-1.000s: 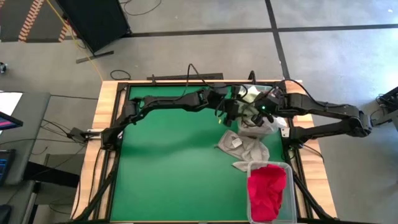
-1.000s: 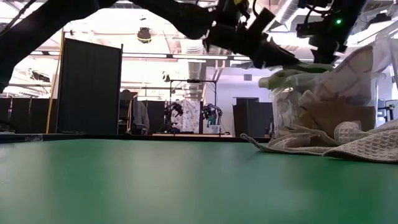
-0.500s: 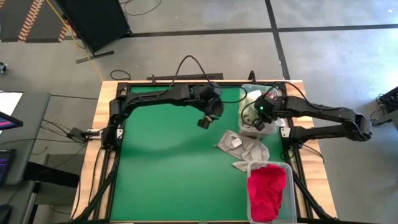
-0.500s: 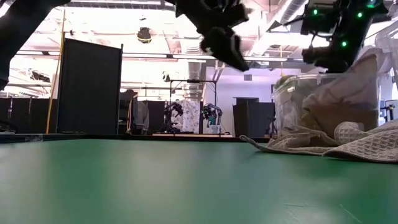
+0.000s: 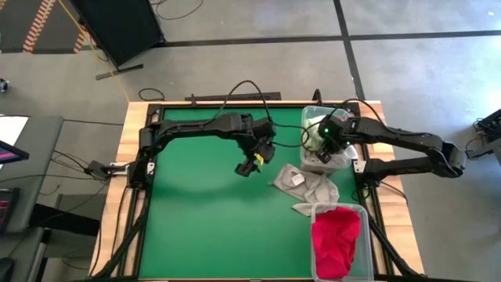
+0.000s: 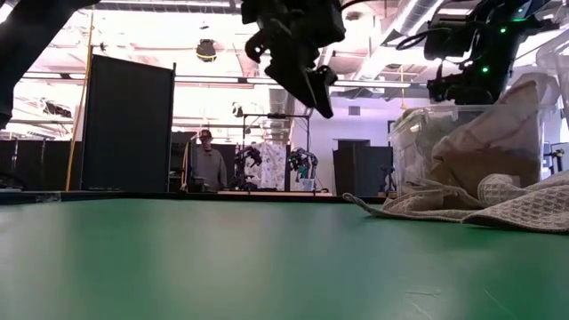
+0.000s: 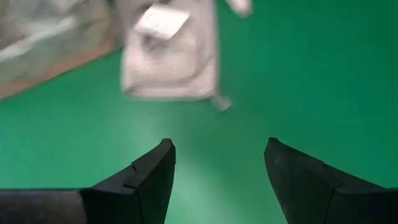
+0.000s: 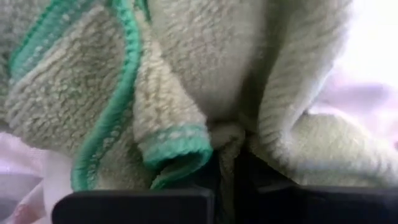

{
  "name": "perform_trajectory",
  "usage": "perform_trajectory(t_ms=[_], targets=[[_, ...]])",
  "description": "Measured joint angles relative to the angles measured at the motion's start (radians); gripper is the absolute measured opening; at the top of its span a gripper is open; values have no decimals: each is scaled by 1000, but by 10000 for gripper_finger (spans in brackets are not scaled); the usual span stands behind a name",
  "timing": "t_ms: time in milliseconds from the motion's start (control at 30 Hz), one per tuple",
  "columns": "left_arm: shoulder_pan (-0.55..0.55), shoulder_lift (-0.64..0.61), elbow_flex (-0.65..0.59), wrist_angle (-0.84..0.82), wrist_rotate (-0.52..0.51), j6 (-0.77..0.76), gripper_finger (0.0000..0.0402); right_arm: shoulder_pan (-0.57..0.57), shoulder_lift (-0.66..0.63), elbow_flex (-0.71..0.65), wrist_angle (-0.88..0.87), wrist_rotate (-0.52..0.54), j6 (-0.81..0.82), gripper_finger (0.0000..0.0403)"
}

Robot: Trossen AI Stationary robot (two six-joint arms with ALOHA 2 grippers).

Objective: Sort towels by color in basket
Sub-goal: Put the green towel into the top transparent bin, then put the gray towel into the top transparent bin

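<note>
Pale green towel [image 8: 186, 81] is pinched in the closed right claw [image 5: 323, 139] over the far bin [image 5: 307, 119]; left claw [image 5: 249, 163], wide and empty, is best sent to the grey towel [image 5: 309, 188] on the bench [image 5: 203, 219].

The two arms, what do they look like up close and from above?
Both arms are dark and slender, with black cables looping over them. The left tool has yellow markings and two dark wedge-shaped fingers. The right tool carries green lights.
</note>
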Motion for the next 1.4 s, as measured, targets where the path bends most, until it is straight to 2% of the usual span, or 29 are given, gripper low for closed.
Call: perform_trajectory(t_ms=[67, 167, 367, 467, 733, 933, 1233, 1400], targets=[[-8, 0, -13, 5, 69, 8, 236, -1, 18, 0, 6, -38, -7, 42], [-27, 0, -42, 7, 107, 26, 236, -1, 52, 0, 12, -82, -14, 43], [-61, 0, -120, 24, 110, 42, 235, -2, 134, 11, 22, -116, -37, 43], [-74, 0, -158, 32, 107, 38, 235, -17, 163, 12, 36, -173, -41, 43], [-90, 0, -225, 69, 105, 28, 235, -39, 151, 22, 33, -204, -64, 55], [-90, -1, -253, 131, 105, 13, 235, -21, 106, 101, -21, -203, -64, 106], [-90, -1, -290, 180, 105, 20, 236, -17, 52, 271, -188, -203, -46, 230], [-98, -1, -290, 274, 103, 18, 236, -17, 18, 357, -238, -199, -29, 259]])
